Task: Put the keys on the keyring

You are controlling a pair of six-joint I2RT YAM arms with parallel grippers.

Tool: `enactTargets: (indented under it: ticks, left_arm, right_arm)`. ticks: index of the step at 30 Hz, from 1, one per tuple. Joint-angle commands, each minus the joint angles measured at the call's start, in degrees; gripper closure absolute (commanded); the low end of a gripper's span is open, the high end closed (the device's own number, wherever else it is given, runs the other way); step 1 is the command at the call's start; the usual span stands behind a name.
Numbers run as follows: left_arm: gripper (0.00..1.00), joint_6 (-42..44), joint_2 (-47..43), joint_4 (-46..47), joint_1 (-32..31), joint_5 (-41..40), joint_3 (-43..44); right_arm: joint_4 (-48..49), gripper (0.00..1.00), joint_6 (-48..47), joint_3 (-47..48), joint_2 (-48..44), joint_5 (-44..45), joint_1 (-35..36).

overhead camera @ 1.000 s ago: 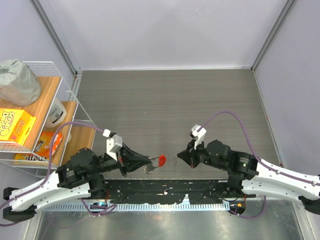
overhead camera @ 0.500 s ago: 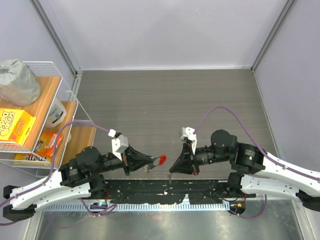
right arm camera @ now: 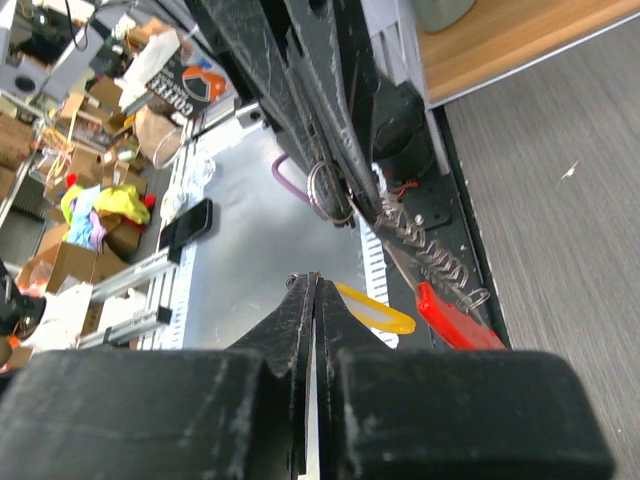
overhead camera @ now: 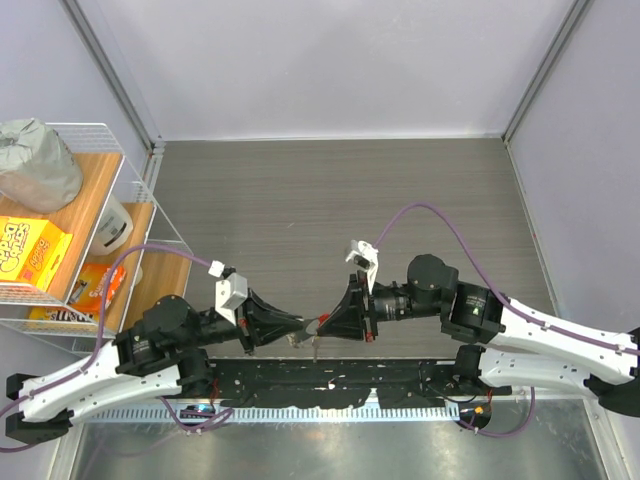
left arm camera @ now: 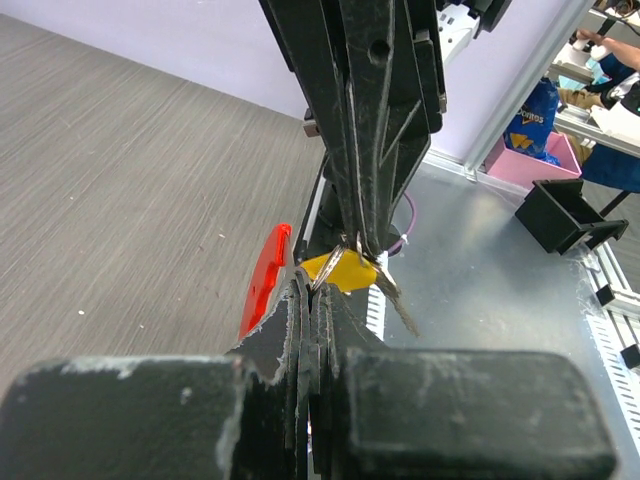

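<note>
Left gripper [left arm camera: 308, 293] pressed together, pinching the keyring [right arm camera: 425, 250]; its red piece [left arm camera: 263, 280] hangs alongside. Right gripper [left arm camera: 362, 243] meets it tip to tip, pinching the yellow-headed key [left arm camera: 340, 270]. All at the table's [overhead camera: 330, 200] near edge.

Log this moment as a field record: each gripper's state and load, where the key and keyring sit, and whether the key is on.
left gripper: shut on the keyring, ring pinched at its tips
right gripper: shut on the key by its yellow head
red piece: attached to the keyring, hanging beside the left fingers
gripper spacing: tips nose to nose, almost touching
key versus ring: yellow head right against the ring in the left wrist view
key threaded on: cannot tell
</note>
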Motion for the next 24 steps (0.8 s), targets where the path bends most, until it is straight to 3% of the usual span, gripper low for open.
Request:
enactTargets:
  ticks: [1, 9, 24]
  left_arm:
    - [1.0, -0.1, -1.2, 4.3, 0.0, -1.6, 0.6]
    - [1.0, -0.9, -1.1, 6.0, 0.0, -4.9, -0.3]
    - [1.0, -0.7, 0.2, 6.9, 0.0, -5.3, 0.0]
  right_arm:
    - [7.5, 0.94, 3.5, -1.1, -1.5, 6.4, 0.3]
    - [15.2, 0.95, 6.1, -3.3, 0.5, 7.3, 0.3]
    - [18.0, 0.94, 7.0, -4.1, 0.4, 11.6, 0.3]
